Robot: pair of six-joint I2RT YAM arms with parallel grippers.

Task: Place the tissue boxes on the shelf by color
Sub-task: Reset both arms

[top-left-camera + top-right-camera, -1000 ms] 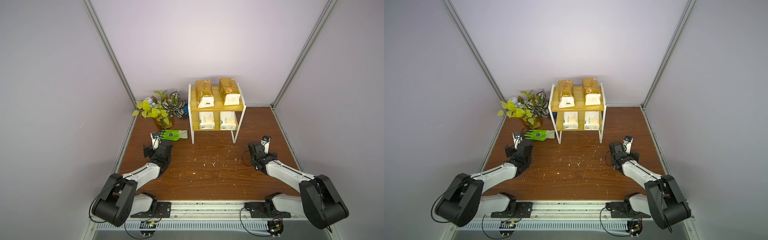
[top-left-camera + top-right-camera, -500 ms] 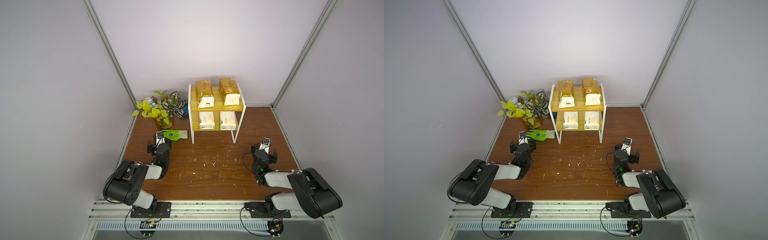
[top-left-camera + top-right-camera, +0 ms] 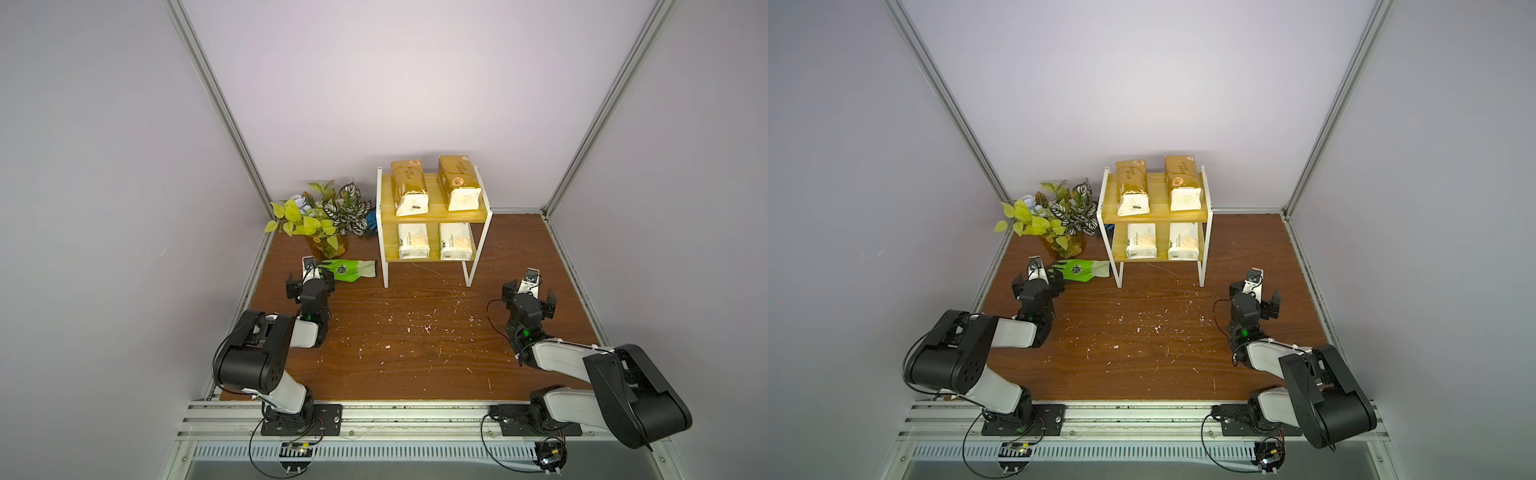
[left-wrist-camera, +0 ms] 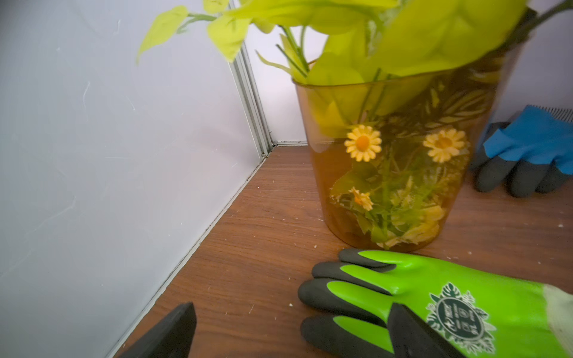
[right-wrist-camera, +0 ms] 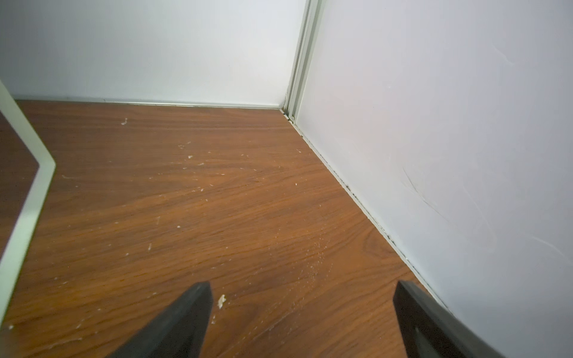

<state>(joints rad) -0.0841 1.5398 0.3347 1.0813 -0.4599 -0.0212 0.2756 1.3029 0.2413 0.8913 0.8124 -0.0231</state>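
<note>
We are holding our left gripper (image 3: 311, 283) wide and empty at the green glove (image 3: 350, 270), while the shelf (image 3: 432, 212) is standing well beyond both arms, bearing two gold tissue boxes (image 3: 409, 189) above two white tissue boxes (image 3: 412, 241), and our right gripper (image 3: 529, 291) is hovering equally wide, empty.

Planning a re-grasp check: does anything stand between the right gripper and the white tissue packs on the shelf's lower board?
No loose object does. Between the right gripper and the white tissue packs lies table with only small white crumbs; the shelf's own front post stands at that corner.
</note>
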